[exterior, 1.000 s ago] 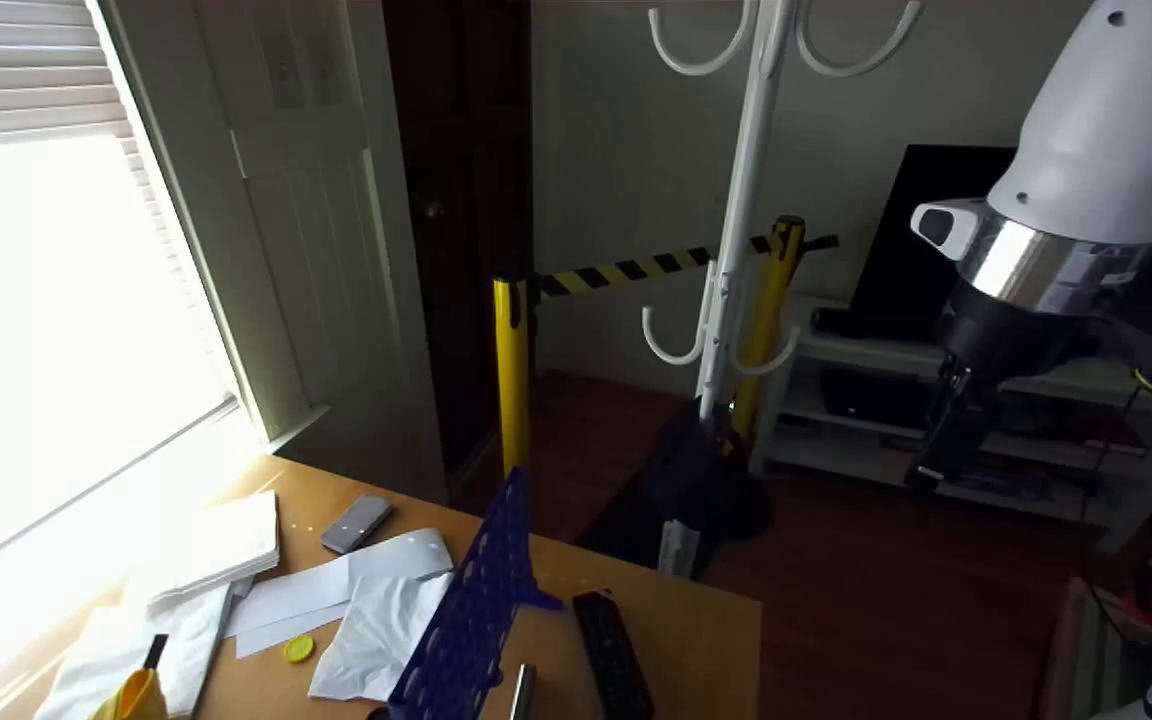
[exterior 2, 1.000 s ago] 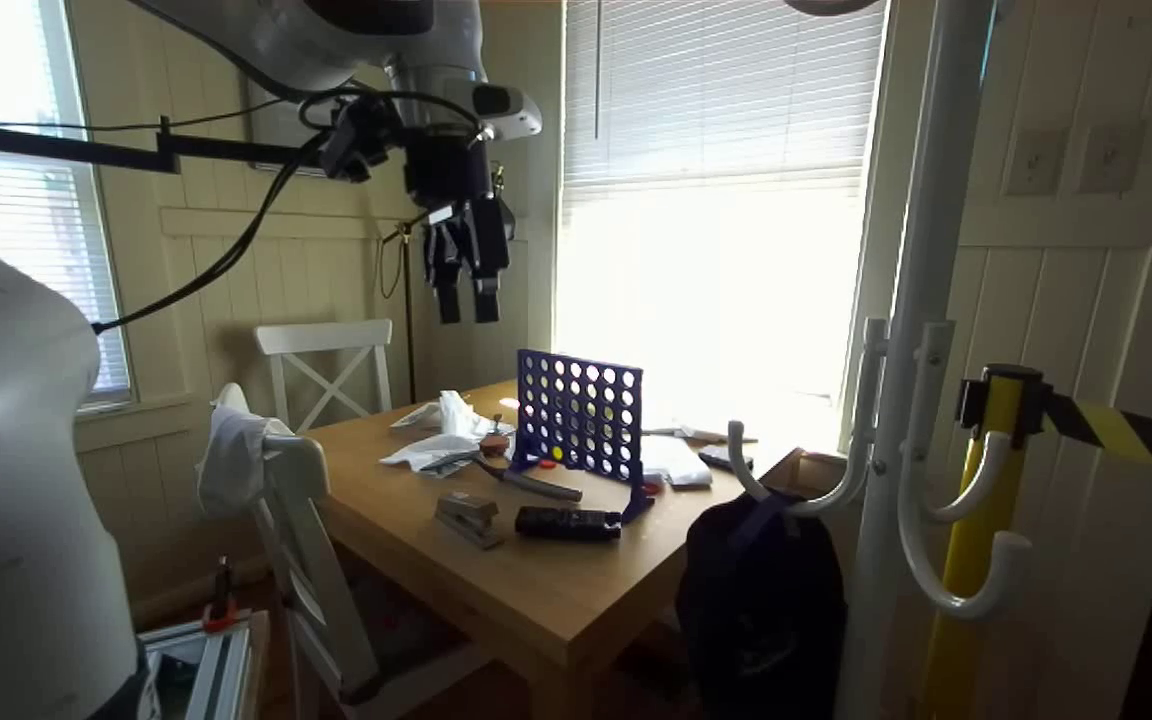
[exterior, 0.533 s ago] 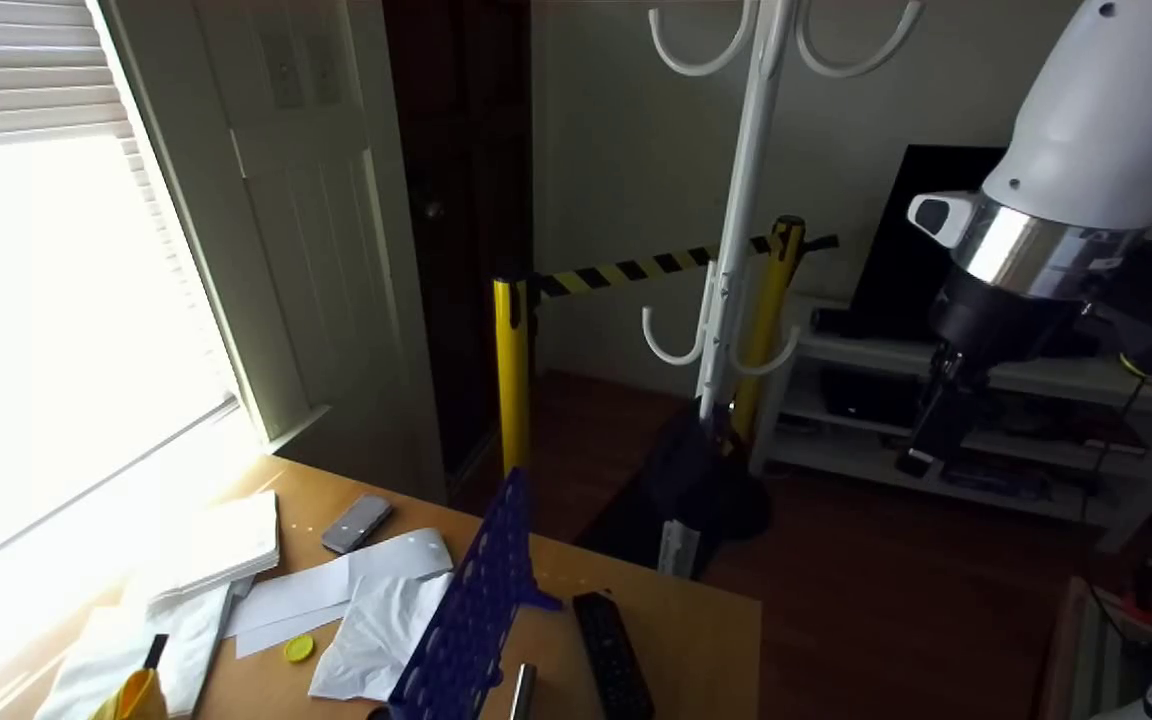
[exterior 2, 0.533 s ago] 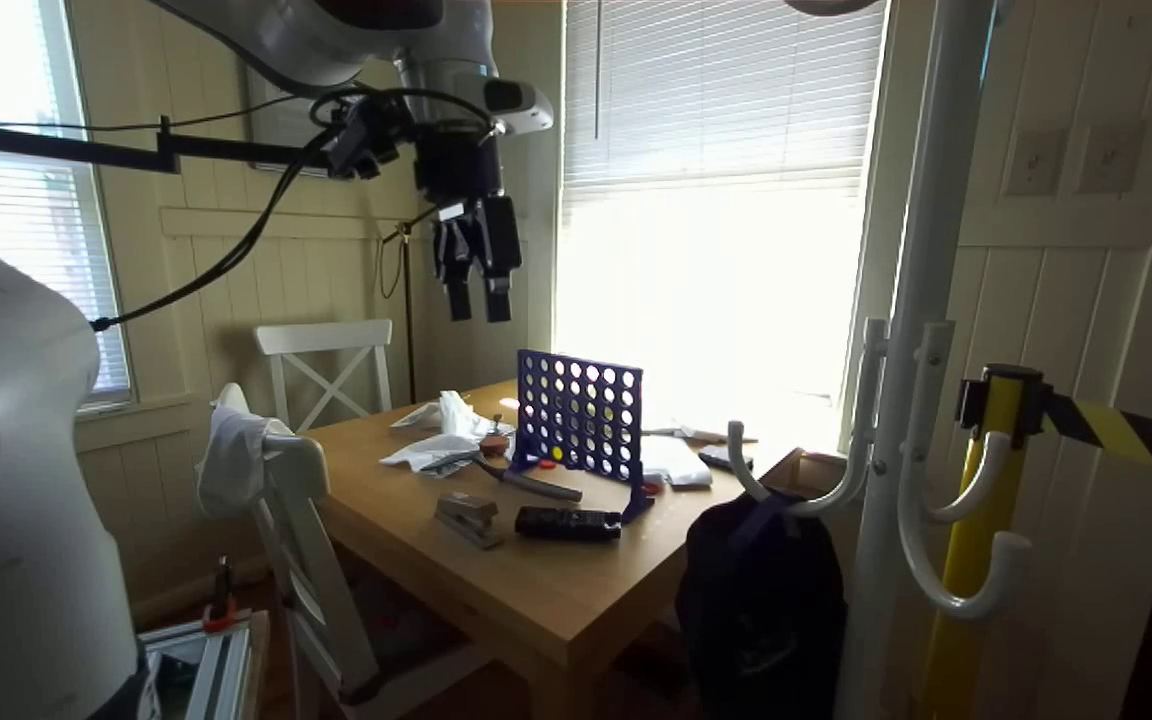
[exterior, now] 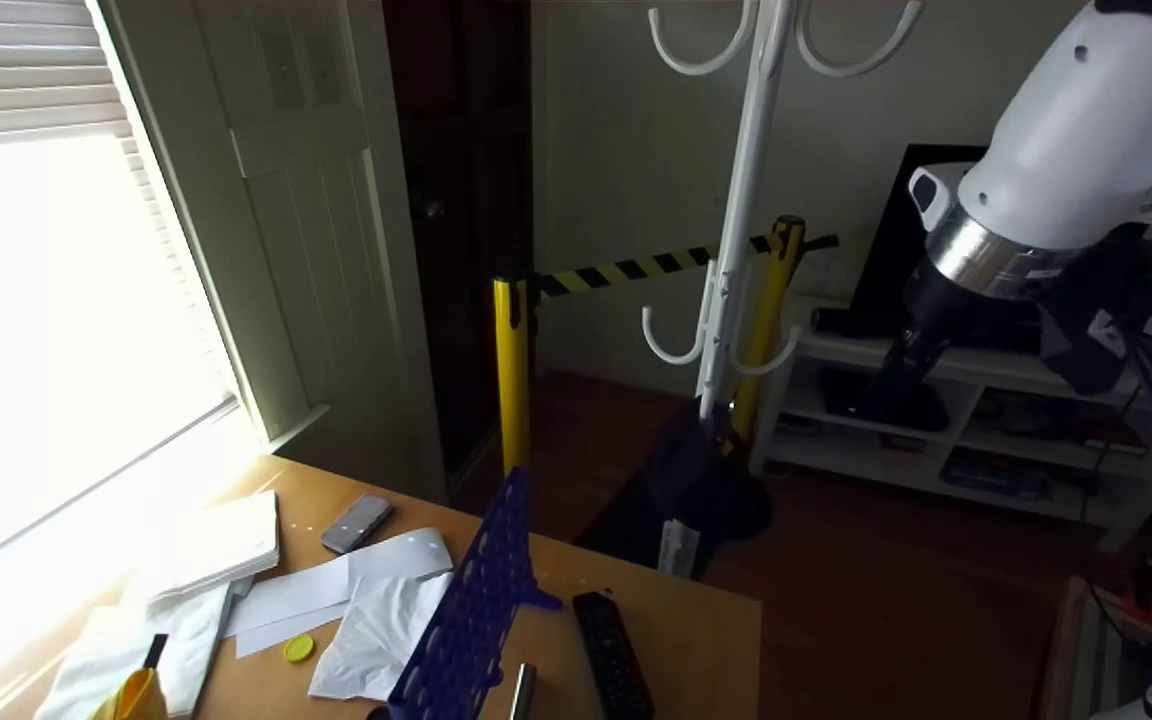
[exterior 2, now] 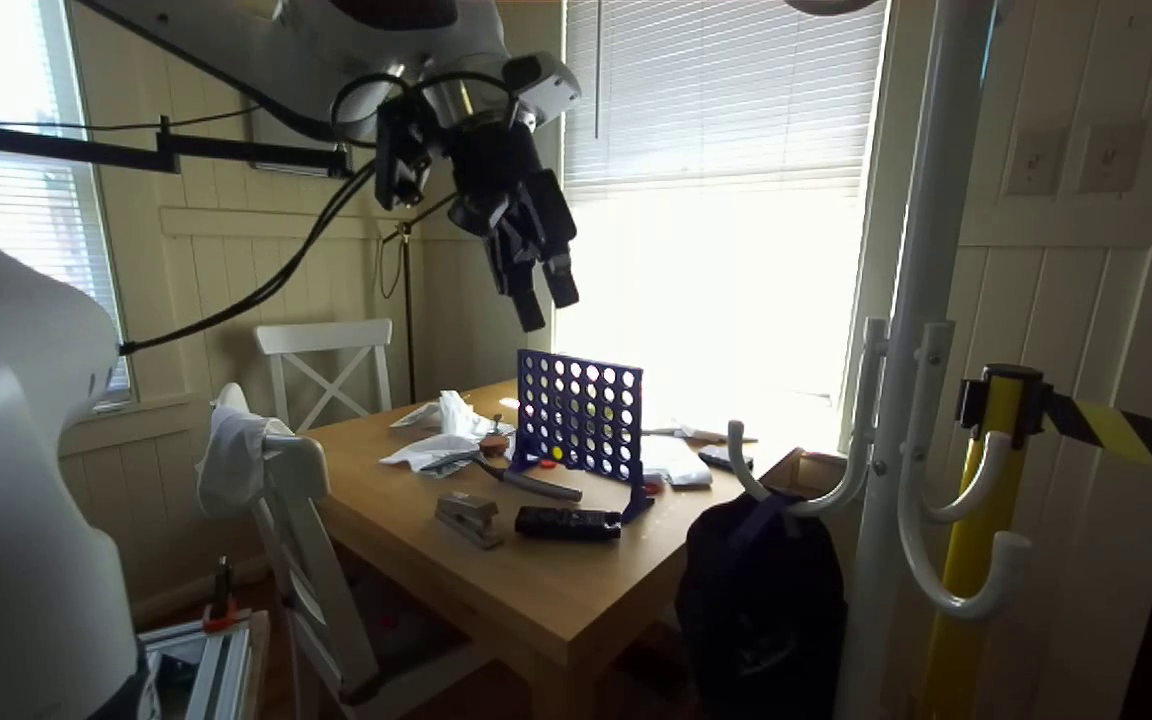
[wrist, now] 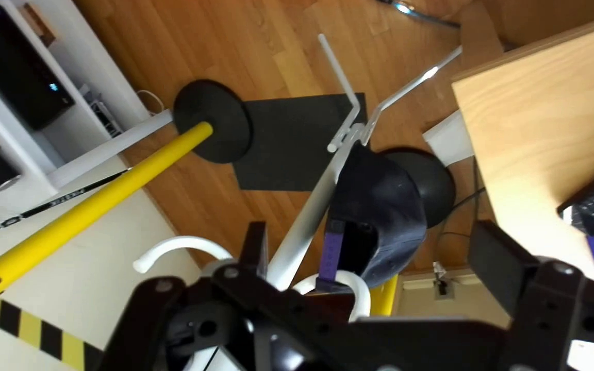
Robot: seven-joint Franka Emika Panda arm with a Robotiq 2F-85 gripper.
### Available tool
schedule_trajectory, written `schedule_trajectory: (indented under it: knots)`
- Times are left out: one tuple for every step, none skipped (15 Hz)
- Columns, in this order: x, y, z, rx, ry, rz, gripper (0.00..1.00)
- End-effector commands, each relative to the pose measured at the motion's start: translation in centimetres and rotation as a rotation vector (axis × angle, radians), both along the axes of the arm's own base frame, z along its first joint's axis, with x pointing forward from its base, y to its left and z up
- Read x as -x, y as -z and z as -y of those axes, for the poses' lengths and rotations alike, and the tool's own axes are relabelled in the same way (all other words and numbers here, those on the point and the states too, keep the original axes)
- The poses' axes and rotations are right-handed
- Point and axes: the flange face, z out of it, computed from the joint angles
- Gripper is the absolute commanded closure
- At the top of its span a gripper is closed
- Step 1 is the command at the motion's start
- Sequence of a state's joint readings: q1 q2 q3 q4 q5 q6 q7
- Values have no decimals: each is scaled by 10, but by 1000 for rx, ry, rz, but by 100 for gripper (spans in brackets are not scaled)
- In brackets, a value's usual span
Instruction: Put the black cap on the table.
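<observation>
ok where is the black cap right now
In an exterior view, the black cap hangs right of centre from a hook on the white coat rack, beside the right edge of the table.

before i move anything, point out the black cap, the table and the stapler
Black cap [wrist: 387, 202], wrist view: on its rounded fabric crown.
Table [exterior 2: 546, 590], an exterior view: on bare wood by the near corner.
Stapler [exterior 2: 467, 507], an exterior view: on its upper arm.

The rounded white arm is marked with dark dots and ringed by a shiny silver band. Curved black cables are seen at ten o'clock in an exterior view; round screws are set in the black gripper.
</observation>
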State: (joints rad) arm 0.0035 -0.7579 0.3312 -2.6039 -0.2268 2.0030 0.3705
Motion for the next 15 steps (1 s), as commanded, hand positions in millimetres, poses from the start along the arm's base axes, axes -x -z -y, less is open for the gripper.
schedule_trajectory:
  knots:
    - [-9,30,-10,110,38,140,0]
    - [-13,38,-10,136,42,180,0]
    - [-18,45,-8,168,60,202,0]
    - [-22,50,-4,186,77,224,0]
    - [-26,56,-1,205,91,242,0]
    - [-30,62,2,217,98,251,0]
    - [-33,70,4,220,106,258,0]
    - [-38,78,7,218,117,250,0]
    - [-41,85,10,213,128,227,0]
    - [-31,69,7,216,114,230,0]
    - [-34,76,9,215,123,219,0]
    - [-35,81,10,214,127,209,0]
    - [-36,84,10,213,129,203,0]
    - [-32,81,12,213,107,221,0]
    - [-33,85,15,242,120,245,0]
